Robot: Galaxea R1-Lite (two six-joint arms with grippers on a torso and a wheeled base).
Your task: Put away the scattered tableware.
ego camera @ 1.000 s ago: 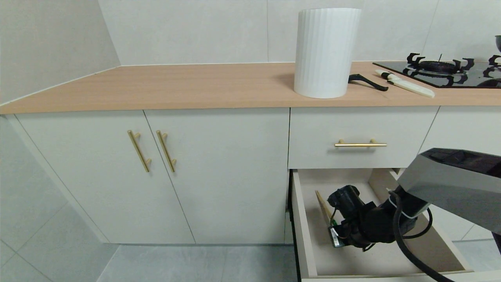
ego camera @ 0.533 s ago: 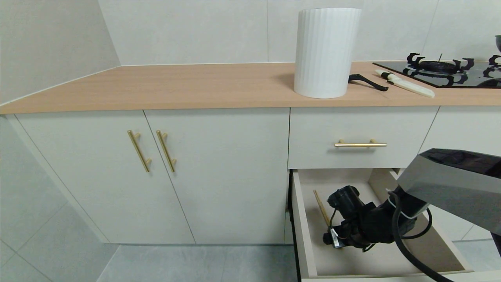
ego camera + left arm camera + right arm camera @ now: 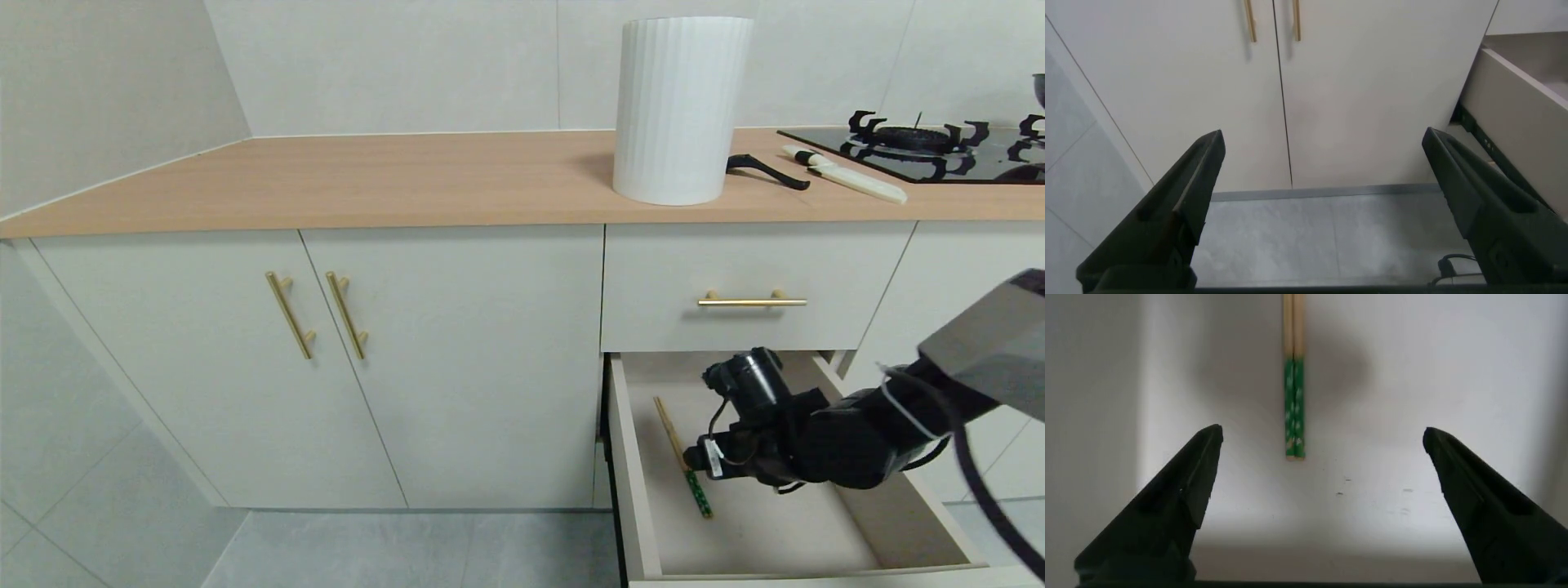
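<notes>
Lower right of head view, open drawer (image 3: 630, 482): chopsticks (image 3: 671, 430) lie flat on its floor, near the left wall
Chopsticks, axis: long axis runs front to back of the drawer, roughly along that wall; the green-patterned end points toward the drawer front
Right gripper (image 3: 700, 464): inside the drawer, over the green end; jaws spread wide, holding nothing
Key relation: in the right wrist view the pair lies straight ahead of the gap between the jaws, clear of both
Left gripper (image 3: 1321, 139): jaws wide apart and empty, facing the cabinet doors (image 3: 1282, 82) and the floor, beside the drawer's side
Bench (image 3: 367, 180): upper right, a white knife (image 3: 849, 175) and a black-handled tool (image 3: 767, 170) lie just beside a white ribbed canister (image 3: 679, 106), with the hob (image 3: 914, 147) beyond
Judgement, stage: chopsticks look stowed; the bench items are probably next, and the right arm is nearer to them
Judgement, clearance: the closed drawer (image 3: 751, 269) and the bench edge sit above the open drawer's rear, so the arm should come out toward the front before rising; the knife lies close to the bench's front edge and the hob
</notes>
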